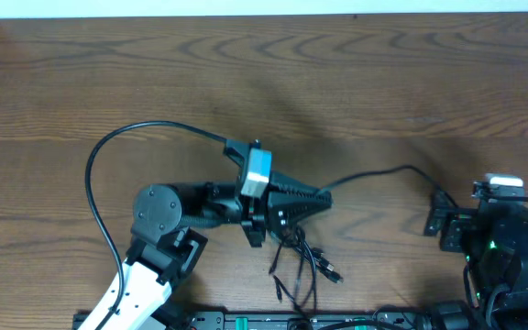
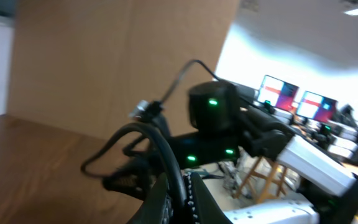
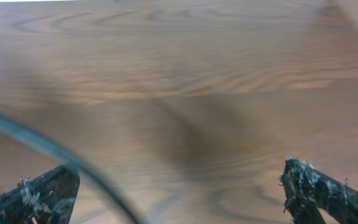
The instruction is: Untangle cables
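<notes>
**A:** What does the overhead view show?

**B:** The left fingers (image 1: pixel 319 196) point right and are closed to a tip near the middle of the counter (image 1: pixel 356 82). The cables (image 1: pixel 299 258) trail in a loose bunch just under them, close to the near edge. I cannot tell whether their ends touch the wood. A longer black line (image 1: pixel 401 170) runs from beside the tip to the right arm (image 1: pixel 502 243), which sits at the near right corner. Open wood stretches from both arms to the far edge and to the left edge.

**A:** And the left wrist view?

**B:** It is blurred. The left fingers are pressed together at the bottom, gripping the cables. One loop arches up and to the left out of them, with a metal plug (image 2: pixel 143 109) near its top. The right arm is straight ahead, and a brown wall (image 2: pixel 123 56) closes off the left side.

**A:** And the right wrist view?

**B:** The right fingers (image 3: pixel 42 193) are spread wide over bare wood, one at each bottom corner. A blurred strand (image 3: pixel 39 146) crosses the lower-left corner of the view. The counter runs open to its far edge at the top.
</notes>
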Robot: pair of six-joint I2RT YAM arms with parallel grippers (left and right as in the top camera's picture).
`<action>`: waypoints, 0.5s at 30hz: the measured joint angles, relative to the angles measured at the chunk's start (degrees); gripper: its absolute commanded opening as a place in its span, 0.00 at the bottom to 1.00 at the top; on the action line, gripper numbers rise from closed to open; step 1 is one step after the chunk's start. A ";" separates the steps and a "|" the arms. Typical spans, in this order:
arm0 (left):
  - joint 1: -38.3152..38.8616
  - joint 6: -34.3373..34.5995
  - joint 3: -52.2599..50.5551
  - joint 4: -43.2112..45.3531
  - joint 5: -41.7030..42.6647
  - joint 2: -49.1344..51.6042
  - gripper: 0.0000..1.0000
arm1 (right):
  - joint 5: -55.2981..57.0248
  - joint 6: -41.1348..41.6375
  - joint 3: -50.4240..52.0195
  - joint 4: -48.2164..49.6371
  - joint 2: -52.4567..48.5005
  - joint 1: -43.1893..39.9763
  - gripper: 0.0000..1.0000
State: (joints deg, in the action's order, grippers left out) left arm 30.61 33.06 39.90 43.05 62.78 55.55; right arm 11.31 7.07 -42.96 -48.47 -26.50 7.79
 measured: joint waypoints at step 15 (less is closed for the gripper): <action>-3.23 1.79 0.00 9.84 -18.80 4.76 0.07 | -16.48 0.02 0.07 -1.49 -0.02 0.00 0.99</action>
State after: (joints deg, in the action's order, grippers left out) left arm 27.38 34.85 39.90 52.88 43.99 60.31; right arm -5.17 7.09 -42.89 -49.95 -26.52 7.79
